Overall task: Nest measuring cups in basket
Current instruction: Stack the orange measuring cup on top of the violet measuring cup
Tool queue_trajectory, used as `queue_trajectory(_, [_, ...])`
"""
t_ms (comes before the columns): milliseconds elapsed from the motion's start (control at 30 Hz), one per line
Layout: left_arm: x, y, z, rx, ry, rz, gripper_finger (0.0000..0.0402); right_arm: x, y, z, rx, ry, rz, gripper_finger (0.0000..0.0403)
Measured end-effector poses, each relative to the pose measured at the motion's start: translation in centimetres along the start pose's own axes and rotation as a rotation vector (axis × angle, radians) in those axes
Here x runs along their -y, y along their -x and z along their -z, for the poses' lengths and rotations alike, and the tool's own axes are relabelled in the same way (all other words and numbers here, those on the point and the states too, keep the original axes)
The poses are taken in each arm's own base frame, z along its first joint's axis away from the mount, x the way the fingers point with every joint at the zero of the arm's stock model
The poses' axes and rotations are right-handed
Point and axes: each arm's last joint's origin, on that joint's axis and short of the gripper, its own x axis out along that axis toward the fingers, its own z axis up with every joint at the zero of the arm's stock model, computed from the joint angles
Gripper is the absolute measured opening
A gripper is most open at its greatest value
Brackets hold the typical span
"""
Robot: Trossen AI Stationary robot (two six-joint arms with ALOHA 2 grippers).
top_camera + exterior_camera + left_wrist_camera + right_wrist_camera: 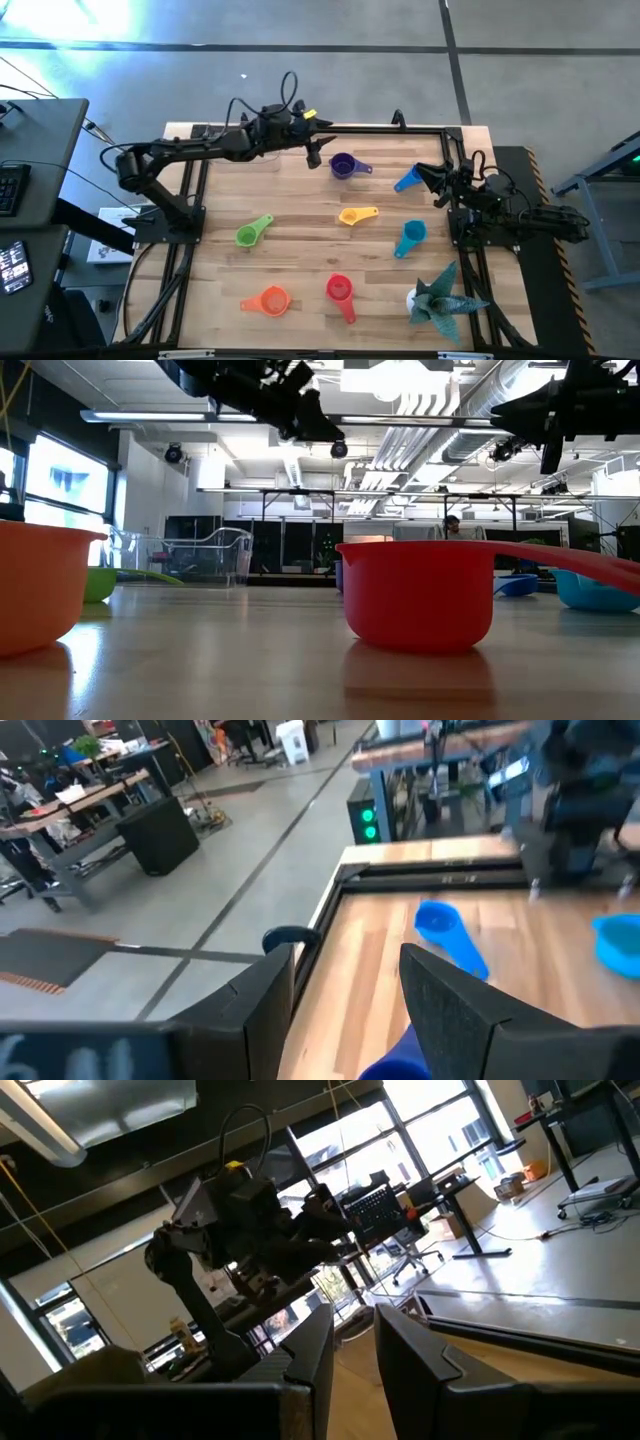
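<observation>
Seven cups lie apart on the wooden table: purple [343, 166], blue [408, 180], yellow [357, 215], teal [410, 238], green [250, 232], orange [268, 300] and red [340, 292]. The clear basket [205, 555] stands at the far left side in the low view. My left gripper [318, 152] hangs open above the table just left of the purple cup [400, 1060], holding nothing. My right gripper [428, 178] is raised beside the blue cup, with a narrow gap between its fingers [352, 1320], and is empty.
A spiky teal plant figure [440, 295] stands near the table's right near corner. Black frame rails [380, 128] run along the far edge and both sides. Bare wood lies between the cups in the table's middle.
</observation>
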Motion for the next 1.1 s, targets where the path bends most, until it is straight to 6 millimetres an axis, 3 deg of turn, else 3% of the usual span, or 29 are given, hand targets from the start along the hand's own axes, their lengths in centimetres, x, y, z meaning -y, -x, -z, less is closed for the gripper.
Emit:
queue_trajectory(500, [2.3,-4.9,5.8,-0.159,-0.079,0.14,0.0172,0.7,0.1,1.4,-0.142,-0.047,0.077,0.0069])
queue_trajectory(800, [3.7,-6.2,8.0,-0.205,-0.072,0.227,0.0172,0.8,0.2,1.6,-0.16,-0.039,0.086,0.0069])
queue_trajectory(1100, [3.9,-6.0,8.7,-0.278,-0.066,0.252,0.0172,0.9,0.2,1.7,-0.165,-0.046,0.09,0.0069])
